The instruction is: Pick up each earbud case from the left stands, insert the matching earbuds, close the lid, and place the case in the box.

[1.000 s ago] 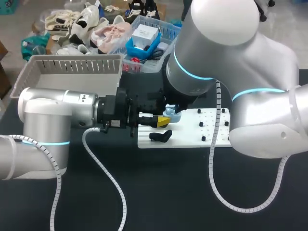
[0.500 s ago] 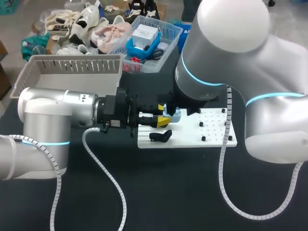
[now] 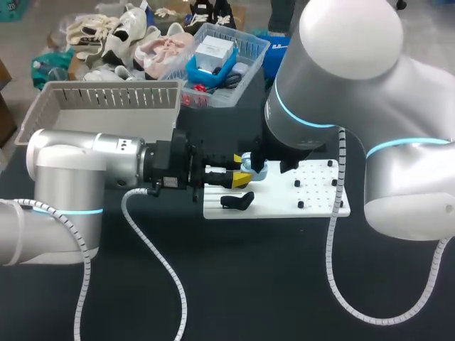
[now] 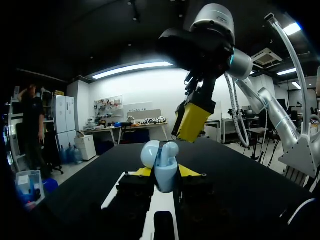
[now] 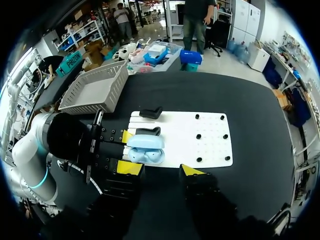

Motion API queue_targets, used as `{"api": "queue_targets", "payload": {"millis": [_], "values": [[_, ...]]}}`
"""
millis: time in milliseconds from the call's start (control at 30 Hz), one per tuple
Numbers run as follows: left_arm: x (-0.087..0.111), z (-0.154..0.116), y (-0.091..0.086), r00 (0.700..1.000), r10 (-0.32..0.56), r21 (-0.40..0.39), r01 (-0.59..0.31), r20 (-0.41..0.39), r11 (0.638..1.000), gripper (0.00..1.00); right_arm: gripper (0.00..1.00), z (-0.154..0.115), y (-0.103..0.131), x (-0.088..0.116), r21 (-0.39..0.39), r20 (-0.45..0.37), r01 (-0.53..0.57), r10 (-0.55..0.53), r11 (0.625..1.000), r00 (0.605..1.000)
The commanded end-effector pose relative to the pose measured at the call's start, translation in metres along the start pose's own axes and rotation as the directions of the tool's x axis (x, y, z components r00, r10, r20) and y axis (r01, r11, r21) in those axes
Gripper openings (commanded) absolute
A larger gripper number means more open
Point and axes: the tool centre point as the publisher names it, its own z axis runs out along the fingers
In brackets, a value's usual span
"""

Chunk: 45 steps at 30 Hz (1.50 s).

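Between the yellow tips of my left hand (image 4: pixel 162 172) sits the light-blue earbud case (image 4: pixel 160 167), lid swung open, pinched from both sides over the white stand board (image 5: pixel 210 127). My right hand (image 5: pixel 161 169) hangs just above the case, its fingers spread wide with nothing in them. Beyond the case, a black stand (image 5: pixel 151 112) sits at the board's far edge. Farther out, on the left side of the counter (image 3: pixel 249 284), stands the grey box (image 3: pixel 106 106).

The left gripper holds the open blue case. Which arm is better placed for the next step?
Likely the right. The left gripper is shut on the blue case; the right gripper hangs open and empty just above it.
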Motion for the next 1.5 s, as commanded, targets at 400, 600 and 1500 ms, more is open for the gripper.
{"api": "queue_targets", "payload": {"millis": [400, 600, 1500], "values": [[0.000, 0.000, -0.002, 1.000, 0.002, -0.006, -0.002, 0.000, 1.000, 0.00, 0.43, 0.011, 0.010, -0.006, -0.015, -0.013, 0.014, -0.014, 1.000, 1.000], [0.000, 0.000, -0.002, 1.000, 0.002, -0.006, -0.002, 0.000, 1.000, 0.00, 0.43, 0.011, 0.014, -0.007, -0.021, -0.011, 0.023, -0.023, 1.000, 1.000], [0.000, 0.000, -0.002, 1.000, 0.002, -0.006, -0.002, 0.000, 1.000, 0.00, 0.89, 0.026, -0.022, -0.062, 0.020, 0.074, -0.168, 0.166, 0.986, 0.983]]}}
